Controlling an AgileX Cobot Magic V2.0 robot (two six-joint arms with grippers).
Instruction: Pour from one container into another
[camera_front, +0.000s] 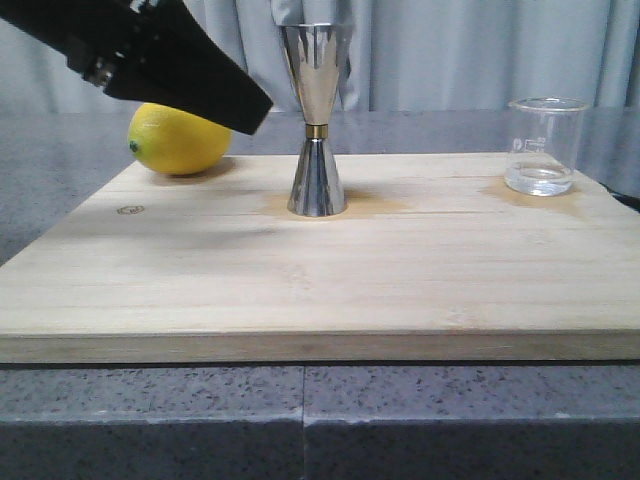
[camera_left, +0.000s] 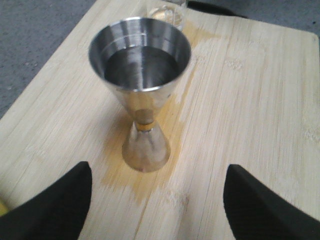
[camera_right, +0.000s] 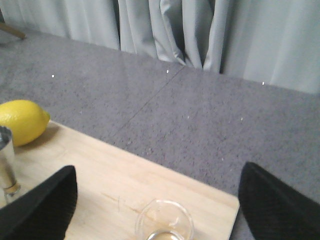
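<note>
- Your jigger (camera_front: 317, 120) stands upright near the middle of the board (camera_front: 300, 270), on a darker, damp-looking patch of wood.
- From the left wrist view, the jigger (camera_left: 141, 90) holds clear liquid in its upper cone, with the level a little below the rim.
- The gold band (camera_front: 317, 132) sits round its narrow waist.
- Your beaker (camera_front: 543, 145) stands upright at the board's far right corner, well apart from the jigger; a shallow layer of liquid lies in its bottom.
- A stain also marks the wood around the beaker's base.
- A lemon (camera_front: 178, 138) rests at the board's far left edge, partly hidden behind your left arm in the front view.
- Your left gripper (camera_left: 157, 200) hangs above the board on the jigger's left side; its fingers (camera_left: 55, 205) are partly open and hold nothing, with the jigger between and beyond them, untouched.
- Your right gripper (camera_right: 157, 200) is out of the front view; in its own wrist view its fingers (camera_right: 40, 205) are spread wide and empty, with the beaker (camera_right: 164, 222) below and between them, not touched.
- The board lies on a grey speckled table (camera_front: 300, 420), with pale curtains (camera_front: 450, 50) behind.
</note>
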